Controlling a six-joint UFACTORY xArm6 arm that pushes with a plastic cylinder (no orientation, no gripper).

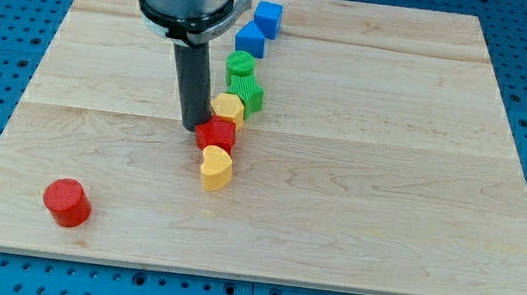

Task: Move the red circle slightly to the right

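Note:
The red circle (66, 202) stands alone near the board's bottom left corner. My tip (192, 127) is far from it, up and to the right, touching the left side of a red star-shaped block (217, 135) in the middle column of blocks. The rod hangs from the grey arm head at the view's top.
A column of blocks runs from the top centre down: two blue blocks (268, 17) (251, 38), a green circle (240, 64), a green block (247, 93), a yellow block (229, 109), the red star and a yellow heart (215, 169). The wooden board (392, 163) lies on a blue pegboard.

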